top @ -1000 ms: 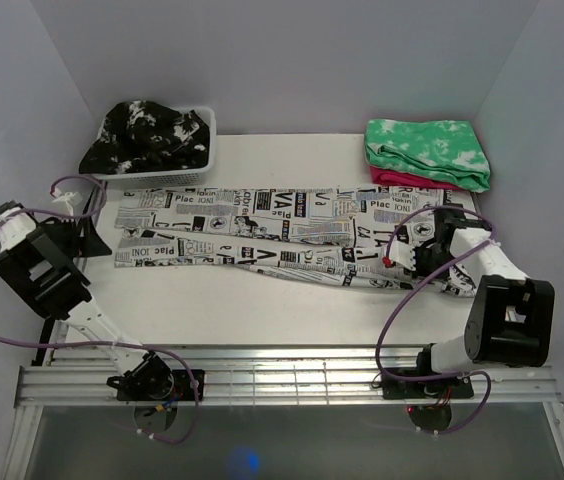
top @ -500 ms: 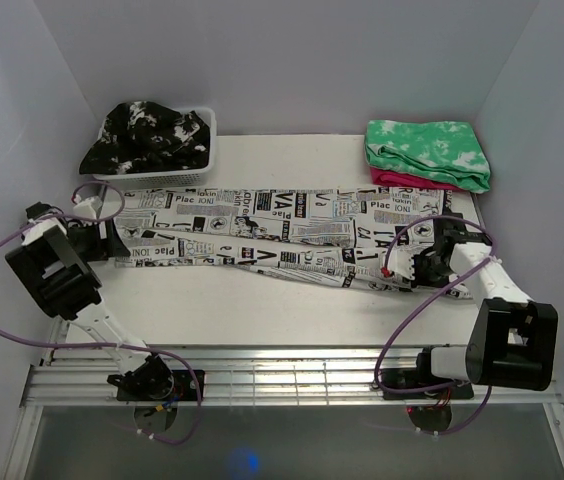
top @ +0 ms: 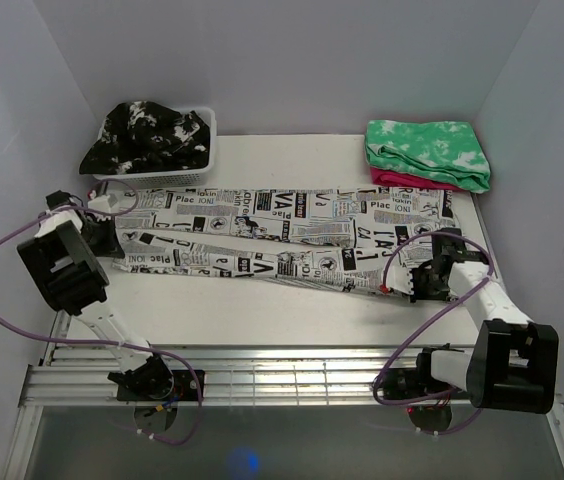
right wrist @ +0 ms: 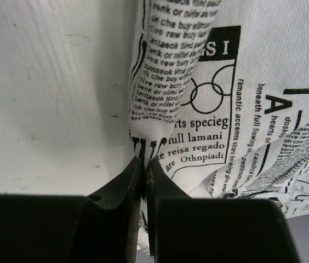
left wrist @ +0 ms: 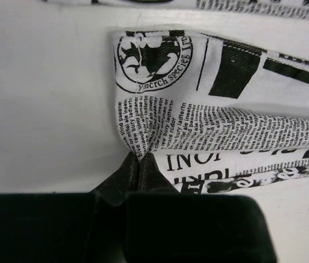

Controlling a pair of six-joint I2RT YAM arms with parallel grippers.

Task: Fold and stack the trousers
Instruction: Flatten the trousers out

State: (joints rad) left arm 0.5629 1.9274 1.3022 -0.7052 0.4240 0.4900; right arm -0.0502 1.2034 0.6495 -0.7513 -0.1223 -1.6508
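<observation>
Long white cloth trousers (top: 282, 235) printed with black newspaper words and little pictures lie flat on the white table (top: 262, 300). Their leg ends sit just in front of a white plastic basket (top: 209, 140). From there they stretch far out to the right of the basket. The two legs lie side by side and split apart a bit at the end near the basket.

The left gripper (top: 105, 243) is in front of the basket, at the end of the nearer leg. In the left wrist view the left gripper (left wrist: 139, 159) has its two black fingers pressed together. A small bit of the trousers (left wrist: 198, 109) at the hem is pinched between them.

The right gripper (top: 420, 283) is far to the right of the basket, at the near edge of the wide end. In the right wrist view the right gripper (right wrist: 143, 164) is squeezed tight too, with the edge of the trousers (right wrist: 198, 82) caught in it.

A black cloth with white splotches (top: 147, 135) is heaped inside the basket. A folded green-and-white cloth (top: 427, 150) lies far to the right of the basket, on top of a pink cloth (top: 402, 180).
</observation>
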